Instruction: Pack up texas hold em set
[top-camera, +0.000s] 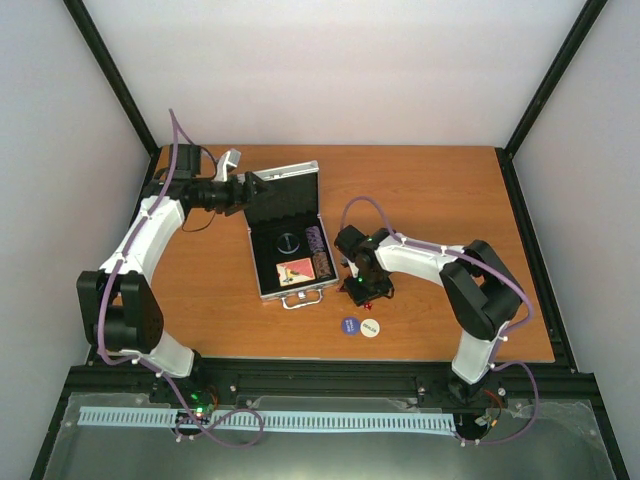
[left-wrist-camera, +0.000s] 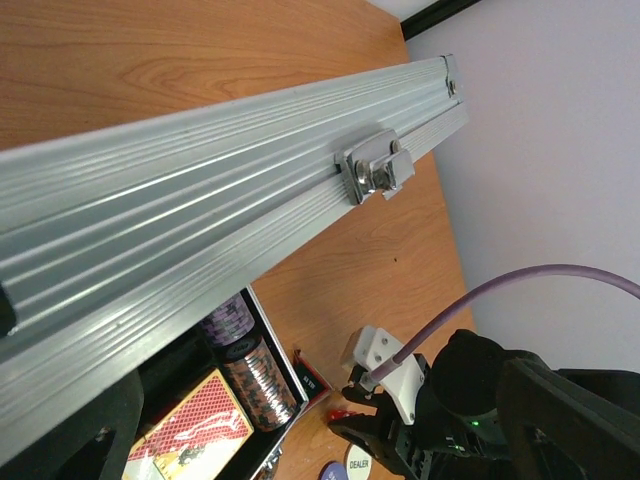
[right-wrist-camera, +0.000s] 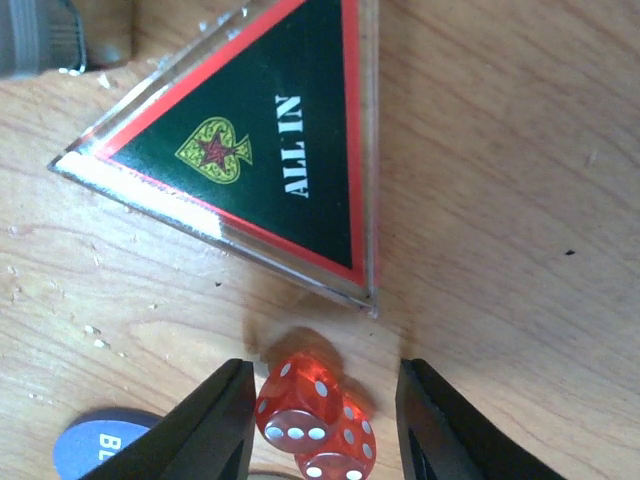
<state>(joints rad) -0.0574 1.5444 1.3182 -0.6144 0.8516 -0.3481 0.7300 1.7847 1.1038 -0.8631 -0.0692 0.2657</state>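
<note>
Fingers of the right gripper (right-wrist-camera: 322, 425) straddle, unclosed, two small red translucent dice (right-wrist-camera: 300, 402) (likely hard, light, slippery): pinch opposite flat faces; left gripper (top-camera: 247, 188) gapes wide.

Soft even light, glare along triangle (right-wrist-camera: 262, 150)

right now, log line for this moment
left gripper: open at lid | right gripper: open around dice | triangle, discs: on table | case: open
</note>
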